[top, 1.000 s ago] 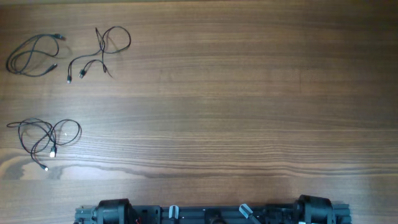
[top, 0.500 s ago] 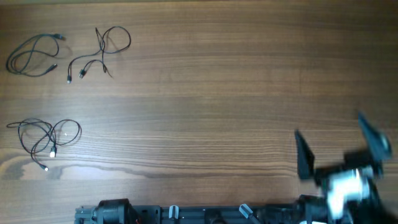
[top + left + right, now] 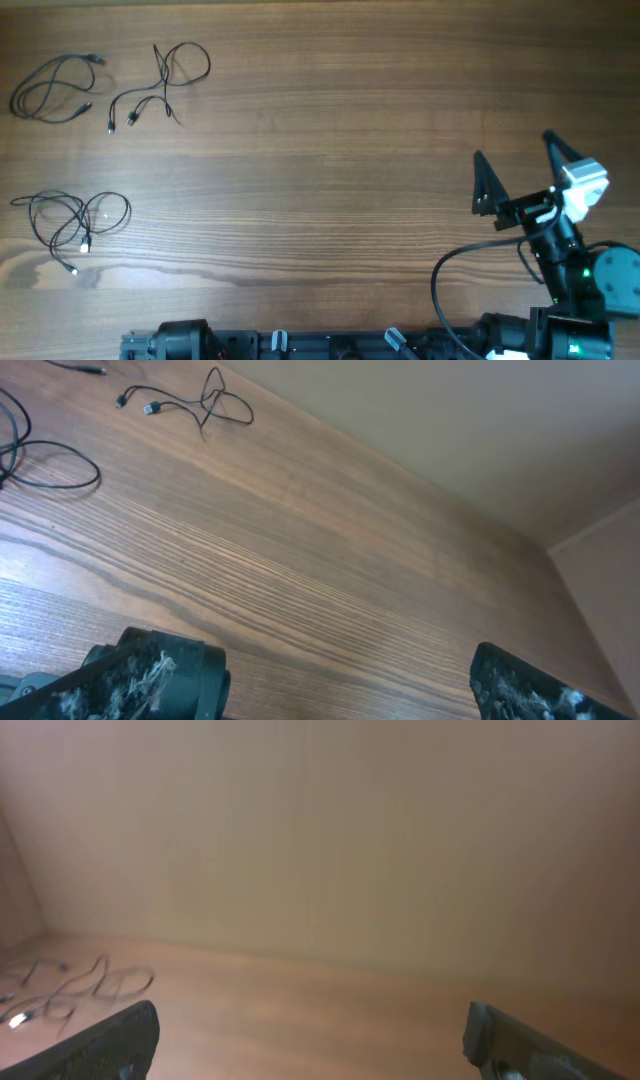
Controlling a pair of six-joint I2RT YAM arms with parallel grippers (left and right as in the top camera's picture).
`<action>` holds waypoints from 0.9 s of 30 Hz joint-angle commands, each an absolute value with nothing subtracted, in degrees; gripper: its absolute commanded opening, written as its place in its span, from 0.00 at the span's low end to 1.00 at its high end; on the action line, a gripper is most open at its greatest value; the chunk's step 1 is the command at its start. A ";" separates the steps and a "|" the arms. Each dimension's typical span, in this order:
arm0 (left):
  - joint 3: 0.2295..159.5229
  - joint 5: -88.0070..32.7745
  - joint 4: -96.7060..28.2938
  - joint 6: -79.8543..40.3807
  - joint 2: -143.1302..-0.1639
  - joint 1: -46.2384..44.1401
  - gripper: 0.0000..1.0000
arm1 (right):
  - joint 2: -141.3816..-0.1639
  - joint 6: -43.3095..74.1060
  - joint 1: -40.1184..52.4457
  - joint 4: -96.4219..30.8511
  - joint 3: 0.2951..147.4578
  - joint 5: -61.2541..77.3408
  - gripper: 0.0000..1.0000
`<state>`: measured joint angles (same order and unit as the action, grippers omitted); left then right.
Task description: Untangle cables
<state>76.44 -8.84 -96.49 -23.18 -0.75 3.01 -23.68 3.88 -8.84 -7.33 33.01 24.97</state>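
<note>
- Lying loose on the wooden table (image 3: 350, 130), three thin black cables are seen as separate loops, all gathered toward the 9 to 10 o'clock side of the overhead view.
- A coiled cable (image 3: 50, 88) is placed at the far 10 o'clock corner.
- Near it, on its 3 o'clock side, the branching cable (image 3: 165, 80) is spread out; the two are not touching.
- The third cable (image 3: 75, 218) is laid at about 8 o'clock, well apart from the other two, with two small plug ends at its 6 o'clock side.
- The right gripper (image 3: 513, 148) is held over bare wood at 4 o'clock, well apart from every cable. Its jaws are spread wide and nothing is gripped.
- The left gripper (image 3: 340, 680) is shown only in its own wrist view. Its jaws are released and set far apart, with nothing between them.
- In the right wrist view, cable loops are made out only as a blur at 8 o'clock.
</note>
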 commanded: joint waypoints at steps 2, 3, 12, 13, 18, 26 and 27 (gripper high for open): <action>76.55 -9.54 -96.47 -22.90 -0.27 3.09 1.00 | -20.56 9.50 -8.62 -6.76 29.39 24.01 1.00; 76.55 -9.54 -96.47 -22.90 -0.27 3.09 1.00 | -17.65 9.39 -8.58 -5.26 27.03 23.99 1.00; 76.55 -9.54 -96.47 -22.90 -0.27 3.09 1.00 | -1.52 16.93 -6.33 7.49 4.62 23.40 1.00; 76.55 -9.54 -96.47 -22.90 -0.27 3.09 1.00 | -1.52 16.91 -5.50 11.18 2.87 22.22 1.00; 76.55 -9.54 -96.47 -22.90 -0.27 3.09 1.00 | -1.50 7.64 -1.26 16.64 0.27 13.67 1.00; 76.55 -9.54 -96.49 -22.90 -0.27 3.09 1.00 | -1.48 0.05 -0.56 0.40 0.27 10.85 1.00; 76.55 -9.54 -96.49 -22.90 -0.27 3.09 1.00 | -1.61 0.54 -0.60 0.58 0.30 10.09 1.00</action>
